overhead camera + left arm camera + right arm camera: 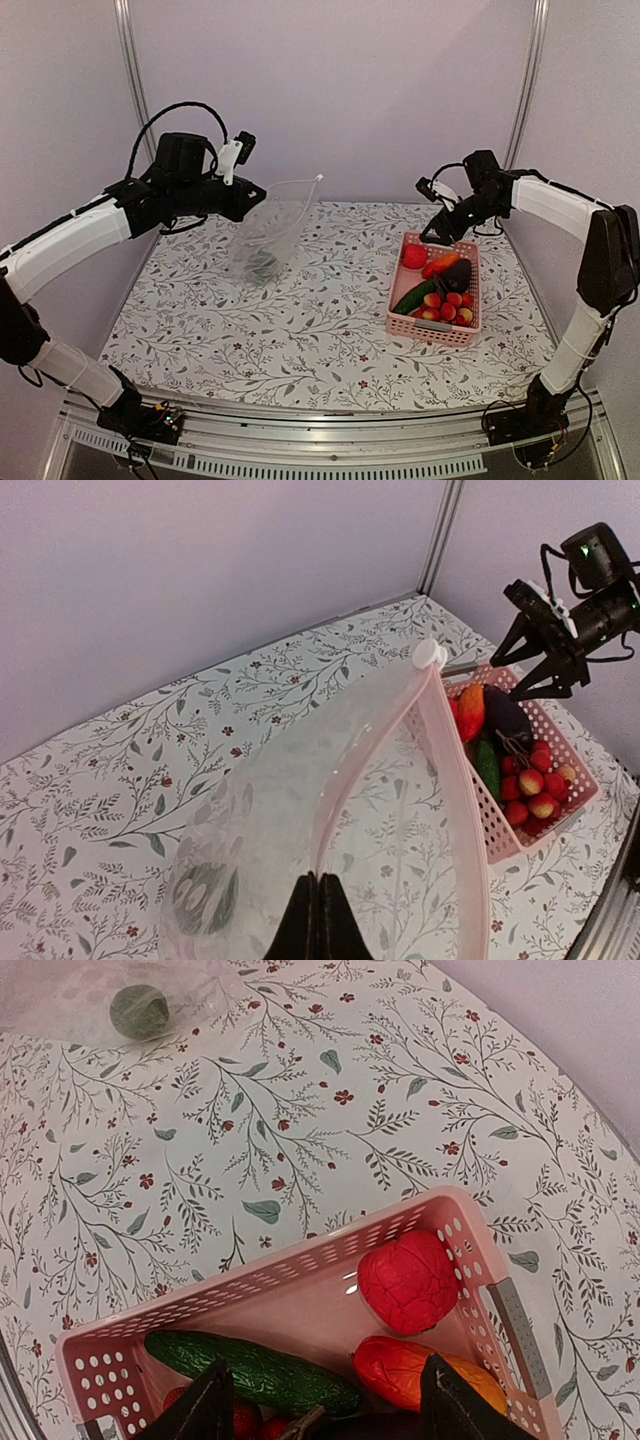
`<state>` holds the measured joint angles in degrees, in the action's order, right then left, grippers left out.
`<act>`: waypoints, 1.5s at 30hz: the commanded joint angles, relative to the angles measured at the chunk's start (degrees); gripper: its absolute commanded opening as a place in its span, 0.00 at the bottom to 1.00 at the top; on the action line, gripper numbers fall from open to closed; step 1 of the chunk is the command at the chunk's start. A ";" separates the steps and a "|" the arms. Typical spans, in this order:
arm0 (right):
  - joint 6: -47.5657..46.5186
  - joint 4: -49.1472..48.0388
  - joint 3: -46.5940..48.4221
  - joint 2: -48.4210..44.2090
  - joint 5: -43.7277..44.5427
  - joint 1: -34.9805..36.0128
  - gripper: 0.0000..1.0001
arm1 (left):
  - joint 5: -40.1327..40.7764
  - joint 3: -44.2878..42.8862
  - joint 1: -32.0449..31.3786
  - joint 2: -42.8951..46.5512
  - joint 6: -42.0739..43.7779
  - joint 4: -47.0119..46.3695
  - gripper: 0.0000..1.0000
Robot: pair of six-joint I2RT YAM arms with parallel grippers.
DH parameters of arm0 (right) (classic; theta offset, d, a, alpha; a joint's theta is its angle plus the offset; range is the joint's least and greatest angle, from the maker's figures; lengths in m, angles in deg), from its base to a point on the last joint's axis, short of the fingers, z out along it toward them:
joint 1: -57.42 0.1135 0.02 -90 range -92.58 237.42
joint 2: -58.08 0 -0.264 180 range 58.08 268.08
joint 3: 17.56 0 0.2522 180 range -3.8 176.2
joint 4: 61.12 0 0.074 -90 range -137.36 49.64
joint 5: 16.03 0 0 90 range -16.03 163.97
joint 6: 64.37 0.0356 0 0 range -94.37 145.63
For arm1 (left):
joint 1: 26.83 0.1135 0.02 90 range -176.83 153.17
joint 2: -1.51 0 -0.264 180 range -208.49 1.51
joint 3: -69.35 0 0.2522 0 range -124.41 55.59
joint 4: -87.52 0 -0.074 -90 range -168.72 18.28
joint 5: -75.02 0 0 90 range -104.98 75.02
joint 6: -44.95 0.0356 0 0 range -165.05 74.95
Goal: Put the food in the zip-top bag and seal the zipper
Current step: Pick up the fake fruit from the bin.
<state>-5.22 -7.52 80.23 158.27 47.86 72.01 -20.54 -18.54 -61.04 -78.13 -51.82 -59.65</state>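
Note:
My left gripper is shut on the mouth edge of the clear zip-top bag and holds it up over the table's left side. The mouth gapes open; its pinkish zipper strip ends in a white slider. A dark green round item lies in the bag's bottom. My right gripper is open just above the pink basket, over the green cucumber, red-orange pepper and red ball. The dark eggplant and the red-yellow fruit cluster also lie in the basket.
The pink basket stands at the right of the flowered tablecloth. Pale lavender walls with metal posts close in the back and sides. The bag's lower end rests on the cloth at the back left.

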 commanded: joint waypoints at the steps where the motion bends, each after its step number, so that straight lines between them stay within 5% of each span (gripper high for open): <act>1: 0.26 -0.18 -0.50 -2.08 -1.30 0.13 0.63 | -0.14 0.91 0.82 -0.99 -0.25 -0.94 0.00; 27: 0.98 -4.39 -3.75 -8.25 1.77 0.07 0.68 | 0.80 1.77 0.81 -1.91 0.33 -1.09 0.00; 33: 0.81 -8.48 -7.90 -10.76 1.17 0.02 0.75 | 1.25 1.97 0.82 -2.94 0.57 -1.07 0.00; 45: 1.80 -8.81 -2.95 3.46 7.23 0.17 0.74 | 1.79 2.15 0.73 -4.34 0.80 -1.04 0.00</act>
<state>-4.70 -16.11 74.94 158.05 51.56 72.03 -19.20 -17.47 -61.02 -81.93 -51.73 -60.04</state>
